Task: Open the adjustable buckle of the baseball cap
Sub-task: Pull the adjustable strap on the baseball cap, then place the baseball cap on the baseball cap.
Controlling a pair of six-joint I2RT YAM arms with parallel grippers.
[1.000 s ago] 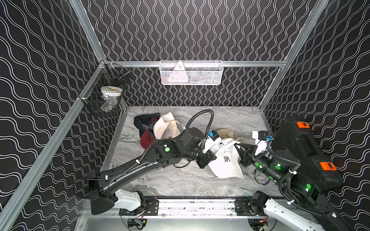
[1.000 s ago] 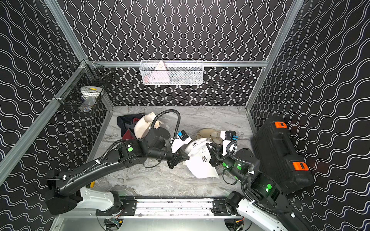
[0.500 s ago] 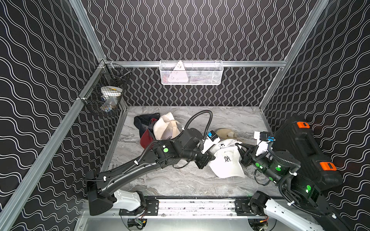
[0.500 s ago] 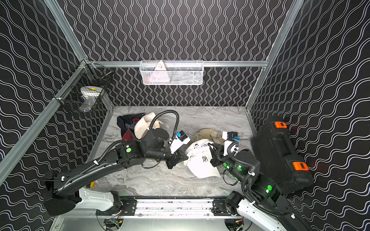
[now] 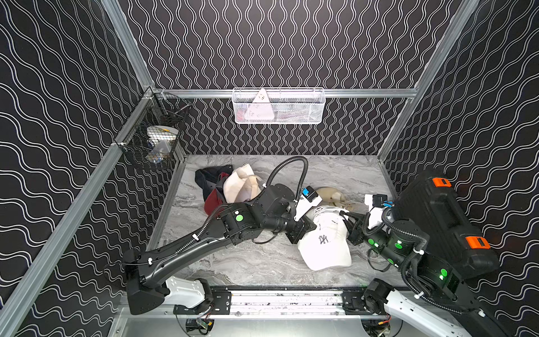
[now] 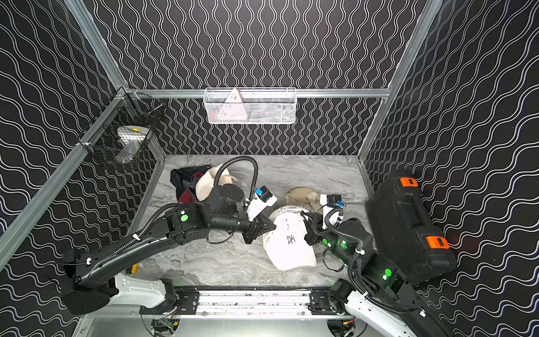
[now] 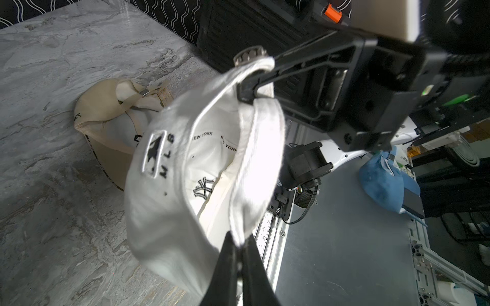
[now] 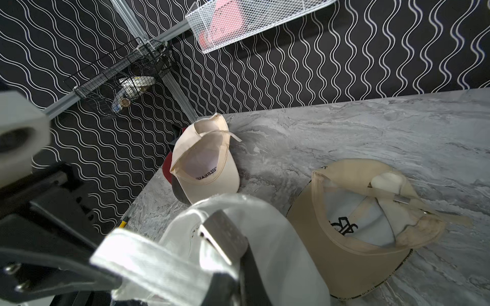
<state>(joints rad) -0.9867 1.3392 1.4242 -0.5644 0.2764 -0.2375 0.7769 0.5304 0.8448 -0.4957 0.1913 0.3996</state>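
Left wrist view, white cap (image 7: pixel 164 190) pinched between left end effector (image 7: pixel 240 242), right end effector (image 7: pixel 248 91)

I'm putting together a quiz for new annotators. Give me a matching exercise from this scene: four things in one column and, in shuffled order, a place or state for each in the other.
Things:
1. white cap
2. tan cap
3. black case
4. white wire basket

Places or states:
A. hangs above the table, at the back
B. stands at the robot's right, orange latches showing
C. pinched by left gripper and right gripper
D. lies on the table, inside facing up

Pairs: 1-C, 2-D, 3-B, 4-A
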